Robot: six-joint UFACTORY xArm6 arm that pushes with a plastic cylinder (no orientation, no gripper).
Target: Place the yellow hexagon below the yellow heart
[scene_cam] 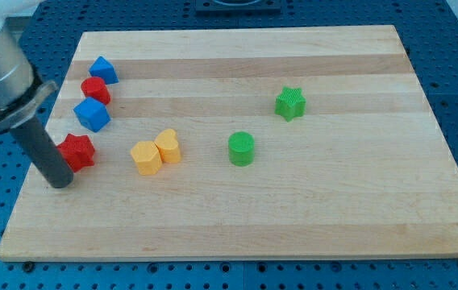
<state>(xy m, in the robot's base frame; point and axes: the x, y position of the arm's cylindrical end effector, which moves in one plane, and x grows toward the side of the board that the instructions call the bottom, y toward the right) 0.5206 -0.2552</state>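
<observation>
The yellow hexagon [168, 146] and the yellow heart [145, 157] stand touching each other left of the board's middle, the hexagon down and to the left of the heart. My tip [60, 184] rests on the board near its left edge. It is just below and left of a red star [77, 150] and about a hundred pixels left of the heart. The rod and the arm rise from the tip toward the view's top left.
A blue triangular block [102, 69], a red round block [95, 89] and a blue cube [92, 114] form a column above the red star. A green cylinder [241, 148] and a green star [290, 103] stand right of the yellow pair. The wooden board [310, 217] ends just left of my tip.
</observation>
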